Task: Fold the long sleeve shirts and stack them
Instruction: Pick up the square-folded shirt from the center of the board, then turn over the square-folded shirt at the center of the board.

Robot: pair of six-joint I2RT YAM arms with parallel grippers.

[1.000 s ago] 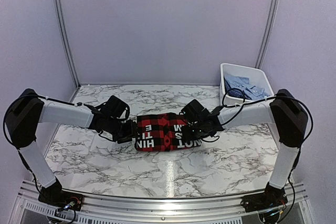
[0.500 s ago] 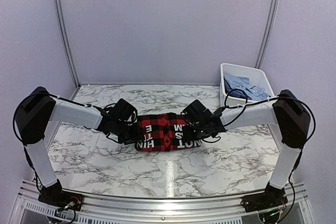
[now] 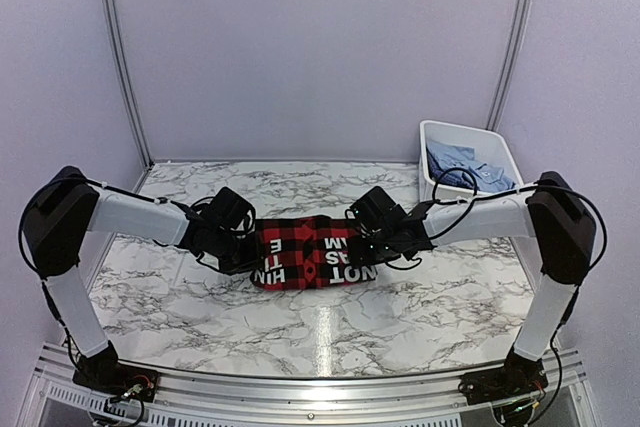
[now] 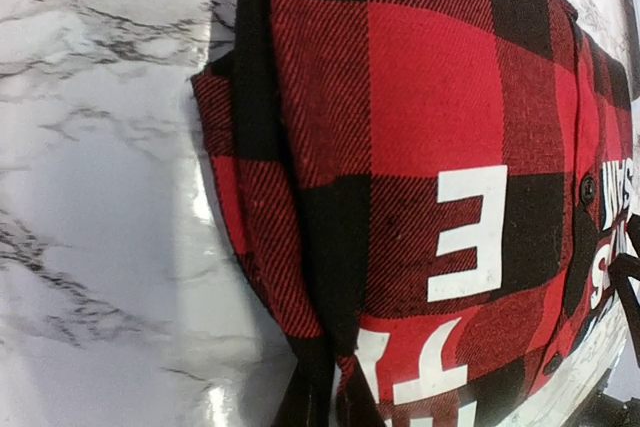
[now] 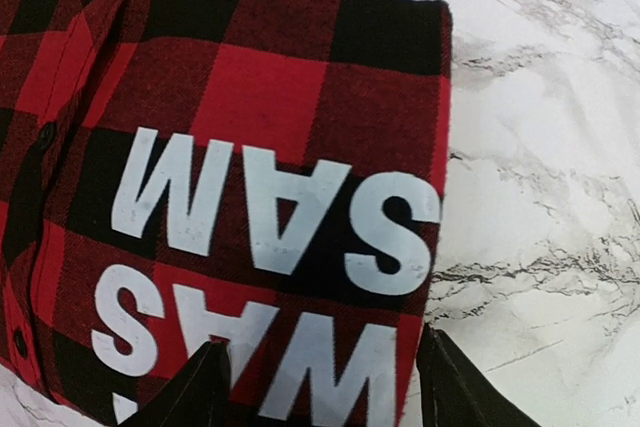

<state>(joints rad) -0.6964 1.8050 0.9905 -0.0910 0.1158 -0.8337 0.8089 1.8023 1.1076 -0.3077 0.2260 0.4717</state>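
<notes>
The left jaws are pinched closed on the edge of the red-and-black flannel shirt (image 4: 430,147). In the left wrist view their dark fingertips (image 4: 300,405) sit tight together at the bottom of the frame, with a fold of the check cloth caught between them. The right jaws stand open. In the right wrist view their black fingertips (image 5: 190,392) are well apart at the bottom of the frame, and the shirt's corner with its white lettering (image 5: 260,207) lies between them; whether they press on the cloth cannot be told. In the top view the flannel shirt (image 3: 315,262) is folded into a compact rectangle at the middle of the frame. It lies flat on the marble worktop (image 3: 330,337) with the lettering facing up. The left arm (image 3: 130,217) reaches in to its left end and the right arm (image 3: 480,217) to its right end, both wrists low over the cloth. At the upper right of the worktop, well apart from the flannel, a white tub (image 3: 500,152) stands against the pale wall with light blue shirts (image 3: 460,165) bundled inside it.
</notes>
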